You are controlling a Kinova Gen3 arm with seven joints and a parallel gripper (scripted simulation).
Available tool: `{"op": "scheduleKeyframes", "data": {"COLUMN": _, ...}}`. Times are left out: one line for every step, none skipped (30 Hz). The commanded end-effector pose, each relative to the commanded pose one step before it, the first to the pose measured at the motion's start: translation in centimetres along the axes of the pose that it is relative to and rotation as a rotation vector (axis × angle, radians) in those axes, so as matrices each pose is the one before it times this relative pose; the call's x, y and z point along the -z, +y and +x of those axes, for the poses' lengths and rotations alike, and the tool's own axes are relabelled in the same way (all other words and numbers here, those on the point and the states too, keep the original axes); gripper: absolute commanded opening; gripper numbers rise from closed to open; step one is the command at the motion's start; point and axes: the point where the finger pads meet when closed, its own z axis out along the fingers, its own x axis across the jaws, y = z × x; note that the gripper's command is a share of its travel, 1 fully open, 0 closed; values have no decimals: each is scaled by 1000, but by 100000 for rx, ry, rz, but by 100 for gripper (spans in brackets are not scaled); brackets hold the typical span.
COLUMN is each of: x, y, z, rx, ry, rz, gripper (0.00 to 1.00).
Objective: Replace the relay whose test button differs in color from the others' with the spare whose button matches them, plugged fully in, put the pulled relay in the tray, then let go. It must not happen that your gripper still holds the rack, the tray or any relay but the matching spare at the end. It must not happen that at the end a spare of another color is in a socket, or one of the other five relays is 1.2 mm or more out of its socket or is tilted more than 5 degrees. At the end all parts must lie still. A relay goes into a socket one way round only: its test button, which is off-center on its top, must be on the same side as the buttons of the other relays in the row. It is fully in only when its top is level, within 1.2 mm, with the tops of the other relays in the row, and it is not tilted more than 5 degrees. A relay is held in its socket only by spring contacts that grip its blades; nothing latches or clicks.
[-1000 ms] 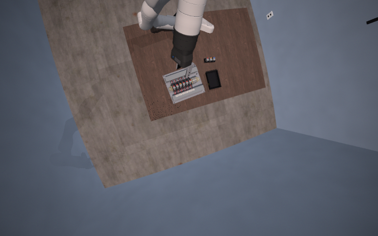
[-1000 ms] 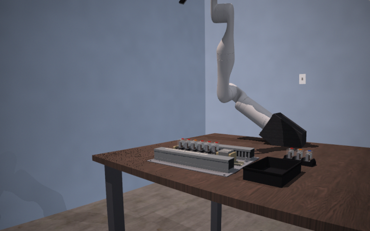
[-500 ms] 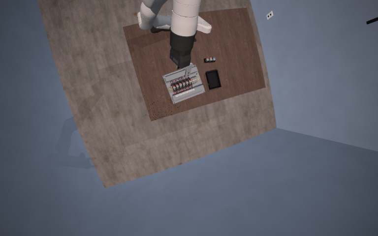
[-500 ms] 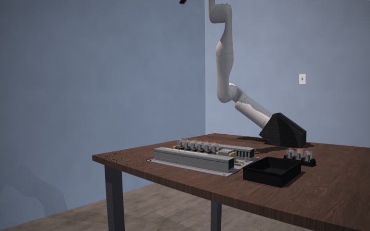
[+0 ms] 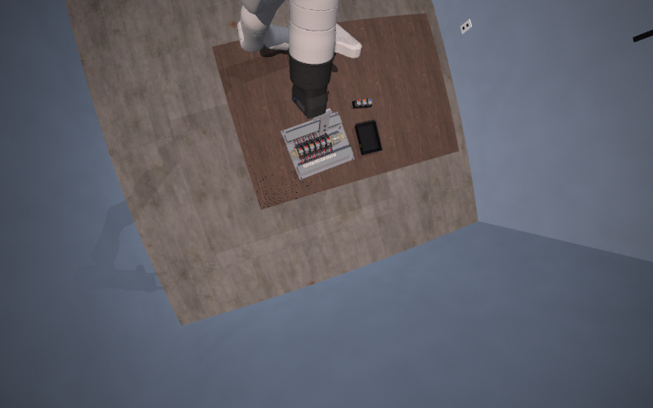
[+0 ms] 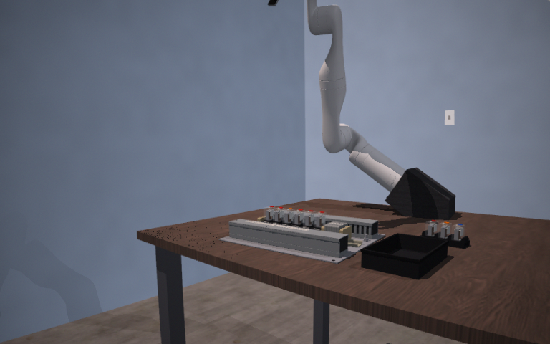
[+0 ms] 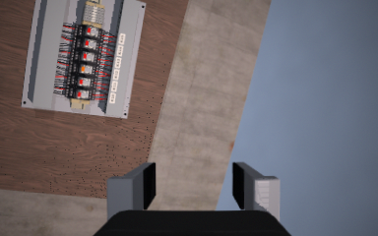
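While the claw [image 5: 317, 117] [image 6: 272, 1] [image 7: 194, 179] hangs above the desk [image 5: 409, 86] [image 6: 486, 292] [image 7: 30, 147], released and with nothing between its fingers, the orange-button relay [image 5: 312, 146] [image 6: 288, 217] [image 7: 86, 69] sits in its socket.
It is third in the row of six, counting from the end by the desk's speckled corner, and the other five buttons are red. The panel [image 5: 289, 143] [image 6: 283, 239] [image 7: 135, 44] lies nearest that corner; the black tray [image 5: 357, 137] [image 6: 389, 263] is beside it, near the same long edge. Farther in from that edge, the red-button spare [image 5: 358, 102] [image 6: 432, 228] stands in the holder [image 5: 354, 106] [image 6: 460, 244] with an orange-button and a blue-button one.
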Motion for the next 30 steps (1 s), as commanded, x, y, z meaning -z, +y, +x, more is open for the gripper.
{"op": "scheduleKeyframes", "data": {"x": 71, "y": 20, "z": -8, "rx": -404, "ry": -1209, "rz": 520, "gripper": 100}}
{"op": "scheduleKeyframes", "data": {"x": -2, "y": 13, "z": -18, "rx": -389, "ry": -1392, "rz": 510, "gripper": 100}}
{"op": "scheduleKeyframes", "data": {"x": -3, "y": 13, "z": -18, "rx": -389, "ry": -1392, "rz": 510, "gripper": 100}}
{"op": "scheduleKeyframes", "data": {"x": -3, "y": 13, "z": -18, "rx": -389, "ry": -1392, "rz": 510, "gripper": 100}}
{"op": "scheduleKeyframes", "data": {"x": -3, "y": 13, "z": -18, "rx": -389, "ry": -1392, "rz": 510, "gripper": 100}}
{"op": "scheduleKeyframes", "data": {"x": -3, "y": 13, "z": -18, "rx": -389, "ry": -1392, "rz": 510, "gripper": 100}}
{"op": "scheduleKeyframes", "data": {"x": -3, "y": 14, "z": -18, "rx": -389, "ry": -1392, "rz": 510, "gripper": 100}}
{"op": "scheduleKeyframes", "data": {"x": -4, "y": 14, "z": -18, "rx": -389, "ry": -1392, "rz": 510, "gripper": 100}}
{"op": "scheduleKeyframes", "data": {"x": -4, "y": 14, "z": -18, "rx": -389, "ry": -1392, "rz": 510, "gripper": 100}}
{"op": "scheduleKeyframes", "data": {"x": -4, "y": 14, "z": -18, "rx": -389, "ry": -1392, "rz": 510, "gripper": 100}}
{"op": "scheduleKeyframes", "data": {"x": -4, "y": 14, "z": -18, "rx": -389, "ry": -1392, "rz": 510, "gripper": 100}}
{"op": "scheduleKeyframes", "data": {"x": -4, "y": 14, "z": -17, "rx": -389, "ry": -1392, "rz": 510, "gripper": 100}}
{"op": "scheduleKeyframes", "data": {"x": -4, "y": 14, "z": -17, "rx": -389, "ry": -1392, "rz": 510, "gripper": 100}}
{"op": "scheduleKeyframes", "data": {"x": -5, "y": 14, "z": -17, "rx": -389, "ry": -1392, "rz": 510, "gripper": 100}}
{"op": "scheduleKeyframes", "data": {"x": -5, "y": 14, "z": -17, "rx": -389, "ry": -1392, "rz": 510, "gripper": 100}}
{"op": "scheduleKeyframes", "data": {"x": 0, "y": 0, "z": 0, "rx": 0, "ry": 0, "rz": 0, "gripper": 100}}
{"op": "scheduleKeyframes", "data": {"x": 0, "y": 0, "z": 0, "rx": 0, "ry": 0, "rz": 0, "gripper": 100}}
{"op": "scheduleKeyframes", "data": {"x": 156, "y": -230, "z": 206, "rx": 642, "ry": 19693, "rz": -1862, "gripper": 100}}
{"op": "scheduleKeyframes", "data": {"x": -17, "y": 18, "z": -15, "rx": -291, "ry": -1462, "rz": 358, "gripper": 100}}
{"op": "scheduleKeyframes", "data": {"x": -17, "y": 18, "z": -15, "rx": -291, "ry": -1462, "rz": 358, "gripper": 100}}
{"op": "scheduleKeyframes", "data": {"x": -17, "y": 18, "z": -15, "rx": -291, "ry": -1462, "rz": 358, "gripper": 100}}
{"op": "scheduleKeyframes", "data": {"x": -17, "y": 19, "z": -15, "rx": -291, "ry": -1462, "rz": 358, "gripper": 100}}
{"op": "scheduleKeyframes", "data": {"x": -17, "y": 19, "z": -14, "rx": -291, "ry": -1462, "rz": 358, "gripper": 100}}
{"op": "scheduleKeyframes", "data": {"x": -17, "y": 19, "z": -14, "rx": -291, "ry": -1462, "rz": 358, "gripper": 100}}
{"op": "scheduleKeyframes", "data": {"x": -18, "y": 19, "z": -14, "rx": -291, "ry": -1462, "rz": 358, "gripper": 100}}
{"op": "scheduleKeyframes", "data": {"x": -18, "y": 19, "z": -13, "rx": -291, "ry": -1462, "rz": 358, "gripper": 100}}
{"op": "scheduleKeyframes", "data": {"x": -18, "y": 19, "z": -13, "rx": -291, "ry": -1462, "rz": 358, "gripper": 100}}
{"op": "scheduleKeyframes", "data": {"x": -18, "y": 19, "z": -13, "rx": -291, "ry": -1462, "rz": 358, "gripper": 100}}
{"op": "scheduleKeyframes", "data": {"x": -18, "y": 19, "z": -12, "rx": -291, "ry": -1462, "rz": 358, "gripper": 100}}
{"op": "scheduleKeyframes", "data": {"x": -18, "y": 19, "z": -12, "rx": -291, "ry": -1462, "rz": 358, "gripper": 100}}
